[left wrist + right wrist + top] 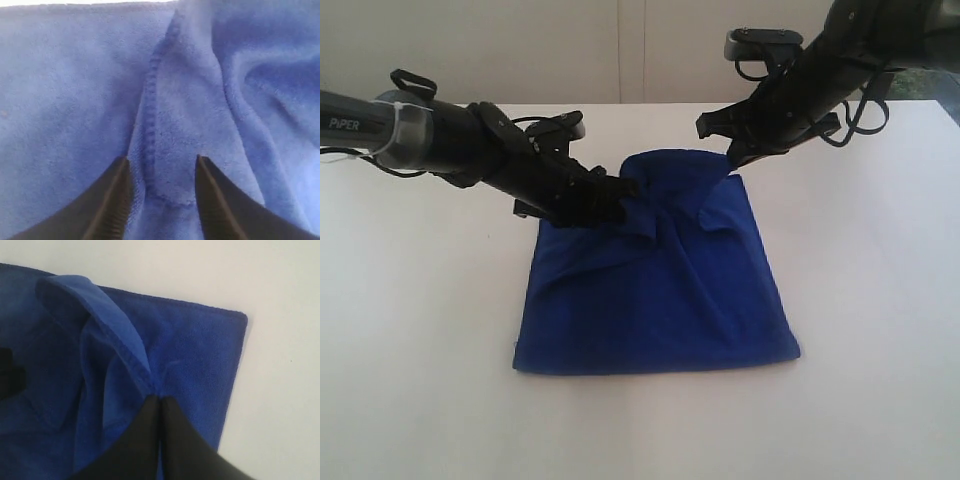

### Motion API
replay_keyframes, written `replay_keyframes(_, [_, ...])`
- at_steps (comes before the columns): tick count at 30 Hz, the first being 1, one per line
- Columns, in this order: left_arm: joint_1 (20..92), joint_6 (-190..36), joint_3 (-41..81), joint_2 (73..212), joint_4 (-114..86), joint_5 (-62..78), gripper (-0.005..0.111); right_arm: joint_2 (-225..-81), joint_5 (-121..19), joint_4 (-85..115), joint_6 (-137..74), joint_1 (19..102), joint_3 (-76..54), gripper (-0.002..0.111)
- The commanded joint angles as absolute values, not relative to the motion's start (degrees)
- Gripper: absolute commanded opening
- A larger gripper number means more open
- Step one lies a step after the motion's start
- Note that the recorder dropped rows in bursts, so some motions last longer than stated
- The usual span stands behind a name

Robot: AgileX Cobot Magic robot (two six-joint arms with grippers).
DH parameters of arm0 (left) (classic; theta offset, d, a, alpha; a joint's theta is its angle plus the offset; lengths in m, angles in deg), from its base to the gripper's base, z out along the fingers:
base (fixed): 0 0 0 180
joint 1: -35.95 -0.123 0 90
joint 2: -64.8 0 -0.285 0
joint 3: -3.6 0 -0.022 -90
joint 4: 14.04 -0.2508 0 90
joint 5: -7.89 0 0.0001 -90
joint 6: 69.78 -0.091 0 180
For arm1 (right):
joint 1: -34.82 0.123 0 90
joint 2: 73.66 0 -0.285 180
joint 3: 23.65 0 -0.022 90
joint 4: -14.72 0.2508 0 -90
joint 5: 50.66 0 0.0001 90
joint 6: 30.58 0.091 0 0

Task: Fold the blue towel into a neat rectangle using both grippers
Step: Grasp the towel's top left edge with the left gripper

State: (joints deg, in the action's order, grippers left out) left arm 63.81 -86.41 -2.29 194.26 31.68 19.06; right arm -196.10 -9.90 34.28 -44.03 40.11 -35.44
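The blue towel (660,300) lies folded on the white table, with its far part rumpled and raised. My left gripper (620,205) hovers low over the towel's far left part. In the left wrist view it (161,159) is open, and a stitched hem of the towel (75,75) runs loose between its spread fingers. My right gripper (732,160) is at the towel's far right corner. In the right wrist view it (159,397) is shut on a pinched fold of the towel (200,340), holding the hem up off the layer beneath.
The white table (430,330) stretches around the towel on all sides. Its far edge (640,104) meets a pale wall. Black cables (865,110) hang from the right arm. In the right wrist view, bare table (285,365) lies beside the towel's corner.
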Motion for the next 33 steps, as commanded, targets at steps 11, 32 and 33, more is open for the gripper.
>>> replay_keyframes(11, [64.05, -90.69, -3.6, 193.69, 34.06, 22.65, 0.048, -195.89, -9.98, 34.05, -43.81, 39.97, -35.6, 0.0])
replay_keyframes(32, [64.05, -92.48, -5.54, 196.44, 33.84, 24.13, 0.048, -195.89, -9.82, 34.05, -43.81, 39.97, -35.6, 0.0])
replay_keyframes(33, [64.05, -92.6, -5.54, 196.44, 33.84, 24.13, 0.048, -195.89, -10.0, 34.05, -43.81, 39.97, -35.6, 0.0])
